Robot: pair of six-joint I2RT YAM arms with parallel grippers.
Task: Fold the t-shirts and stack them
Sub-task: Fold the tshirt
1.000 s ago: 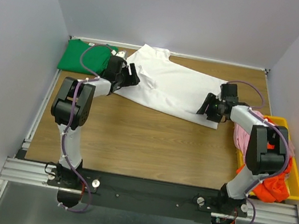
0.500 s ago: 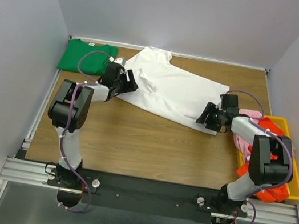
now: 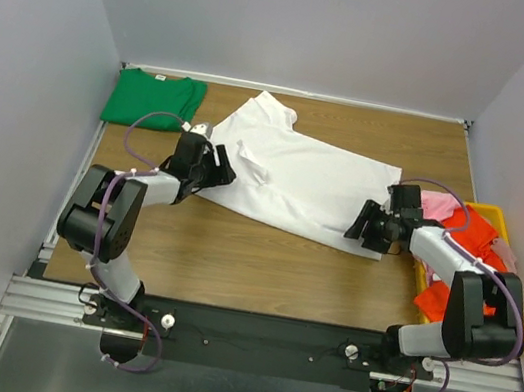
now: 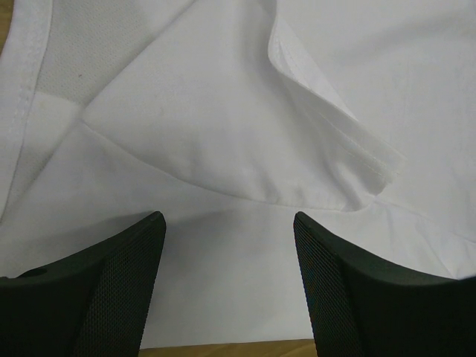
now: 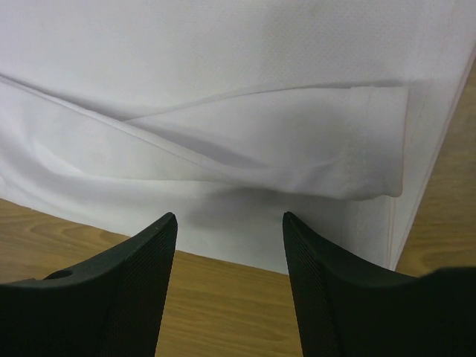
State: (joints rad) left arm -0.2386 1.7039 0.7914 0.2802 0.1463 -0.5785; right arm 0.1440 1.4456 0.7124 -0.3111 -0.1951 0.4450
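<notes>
At the far left corner of the table (image 3: 261,257) a green t-shirt (image 3: 154,99) lies folded flat; just right of it, apart from it, the left gripper (image 3: 221,169) sits low at the left edge of a white t-shirt (image 3: 297,172), its fingers (image 4: 111,290) spread apart over the cloth, near a creased sleeve (image 4: 335,141); the white t-shirt lies spread on a slant across the middle of the table; at its lower right corner the right gripper (image 3: 358,225) points toward the hem, fingers (image 5: 119,290) apart above the shirt's edge and the bare wood; further right, a pink t-shirt (image 3: 438,204) and an orange-red t-shirt (image 3: 473,238) lie heaped in a yellow bin (image 3: 523,328) at the table's right edge.
</notes>
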